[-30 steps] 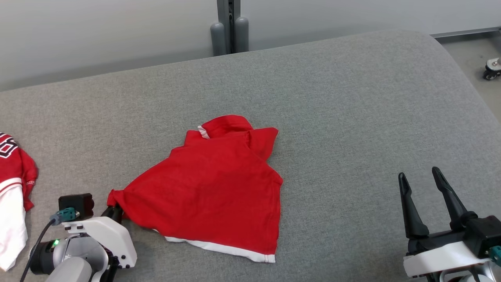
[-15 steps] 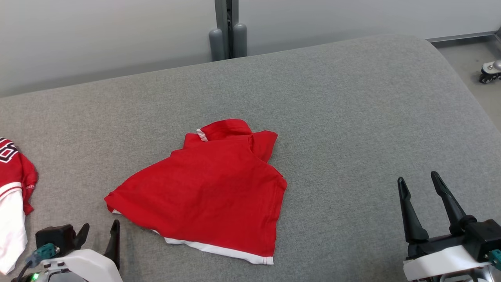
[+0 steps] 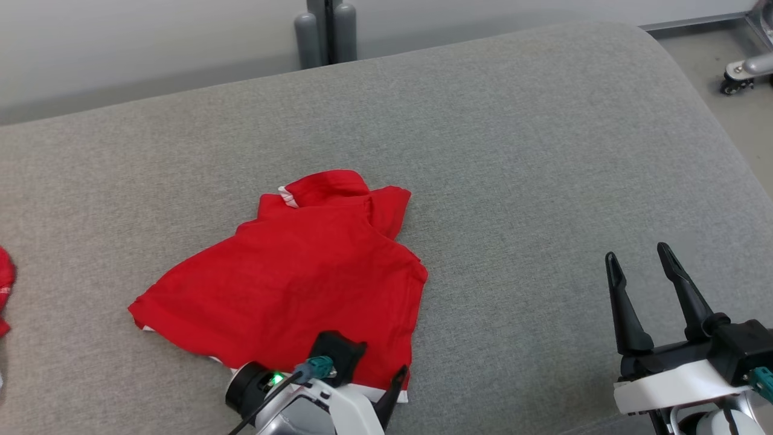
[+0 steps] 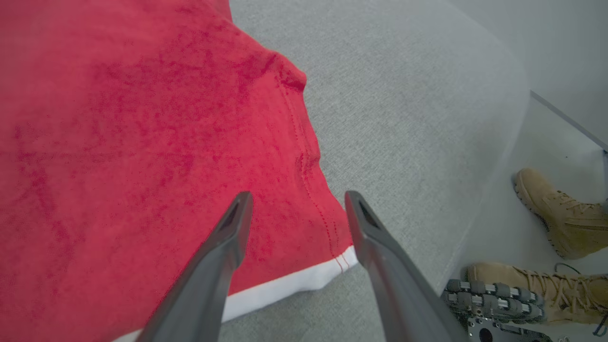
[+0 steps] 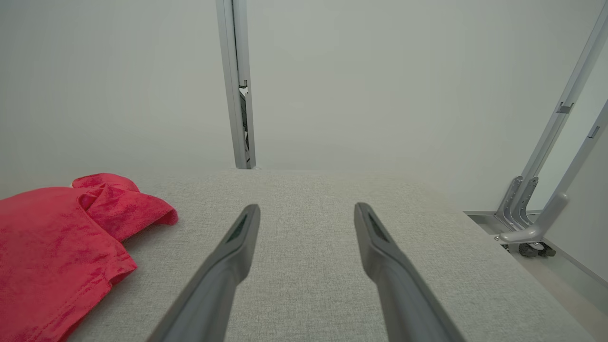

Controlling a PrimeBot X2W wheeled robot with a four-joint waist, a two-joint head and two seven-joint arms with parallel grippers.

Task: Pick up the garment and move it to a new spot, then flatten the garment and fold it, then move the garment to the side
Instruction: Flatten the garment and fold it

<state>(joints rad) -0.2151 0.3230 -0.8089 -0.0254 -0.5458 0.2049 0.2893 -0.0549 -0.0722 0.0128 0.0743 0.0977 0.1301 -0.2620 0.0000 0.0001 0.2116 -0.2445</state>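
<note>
The garment point(image 3: 284, 284) is a red shirt with a white hem, lying loosely spread on the grey cushion point(image 3: 513, 151), collar toward the far side. My left gripper point(image 3: 380, 386) hovers open at the garment's near right hem corner. In the left wrist view the open left gripper point(image 4: 298, 194) straddles the side seam of the garment point(image 4: 118, 142) just above the white hem. My right gripper point(image 3: 637, 252) stands open and empty over bare cushion at the lower right, well clear of the cloth. The right wrist view has the right gripper point(image 5: 306, 206) open, with the garment point(image 5: 52, 237) off to its left.
Another red and white cloth point(image 3: 5, 284) peeks in at the left edge. A grey post point(image 3: 326, 30) stands behind the cushion. A caster wheel point(image 3: 734, 81) sits on the floor at the far right. A person's tan boots point(image 4: 560, 213) stand beside the cushion's edge.
My left gripper let go of the garment's left corner, opened, and swung right to the near right hem corner. The freed corner dropped flat. The head camera shifted. The right gripper stayed put.
</note>
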